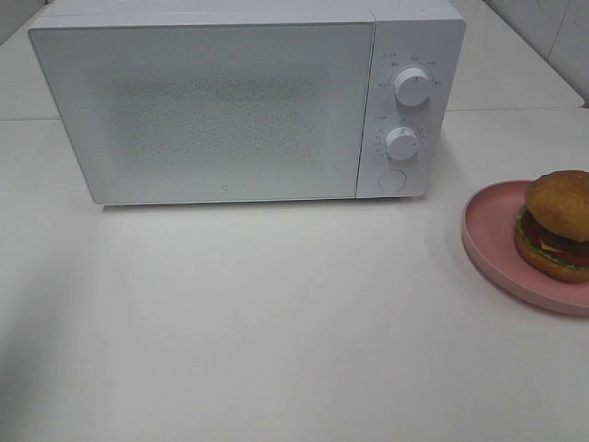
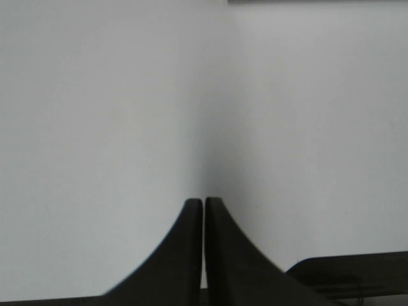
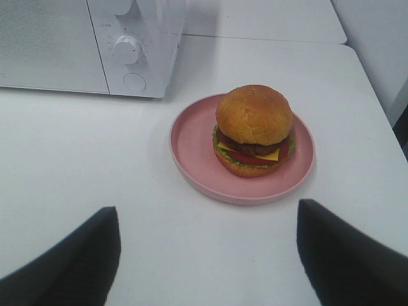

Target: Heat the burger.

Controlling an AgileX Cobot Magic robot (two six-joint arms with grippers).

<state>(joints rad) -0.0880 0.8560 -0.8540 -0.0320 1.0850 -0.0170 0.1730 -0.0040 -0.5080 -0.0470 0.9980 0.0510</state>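
burger [image 3: 254, 131] on pink plate [image 3: 191, 137]; right fingers [image 3: 86, 255] spread; left fingers [image 2: 185, 255] pressed together

White table [image 1: 276, 350] carries a white microwave [image 1: 239, 101] at the back, door closed. A round pink plate [image 1: 492, 235] sits at the right edge, apart from the microwave.

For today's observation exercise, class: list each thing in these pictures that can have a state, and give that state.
microwave: door shut
burger: whole, sitting on the plate
plate: on the table, right of the microwave
left claw: shut, holding nothing
right claw: open, short of the plate, holding nothing
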